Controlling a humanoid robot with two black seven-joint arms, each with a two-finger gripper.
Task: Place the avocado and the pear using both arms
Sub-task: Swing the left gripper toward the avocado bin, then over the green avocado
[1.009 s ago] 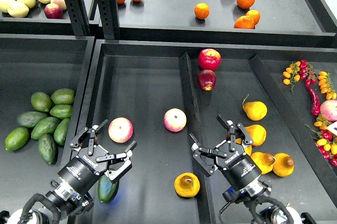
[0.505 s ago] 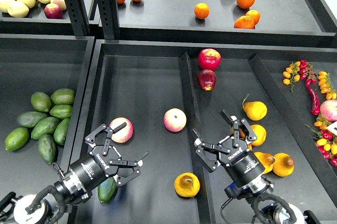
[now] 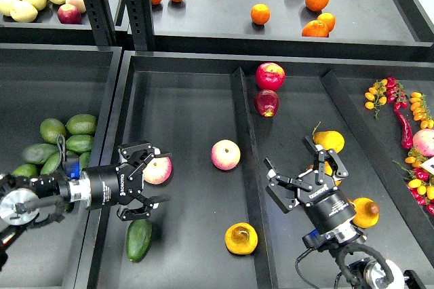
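**Both fruits down, grippers empty — release/retreat step**

Avocado point(image 3: 139, 239) lies on the centre tray floor near its front-left corner, just below the left gripper point(image 3: 150, 180), not touching it. The left gripper's fingers are spread wide and hold nothing; a pink-yellow apple point(image 3: 157, 170) sits right behind them. Pear point(image 3: 241, 239) sits near the front edge of the same tray, just left of the divider point(image 3: 245, 140), brown patch up. Right gripper point(image 3: 306, 177) hovers over the right compartment, fingers wide, empty, well apart from the pear.

Judgement: placement looks done for both; next move calls for pulling both arms clear without nudging apple or avocado.

Counts:
- avocados: 1 in tray, about 7 visible in the pile point(image 3: 61, 143) at left edge, partly hidden by arm
- pink-yellow apples in tray: 2
- red apples point(image 3: 269, 76) at back: 2
- yellow pears right of divider: about 4, some hidden behind gripper
- oranges point(image 3: 260, 13) on back shelf: about 7
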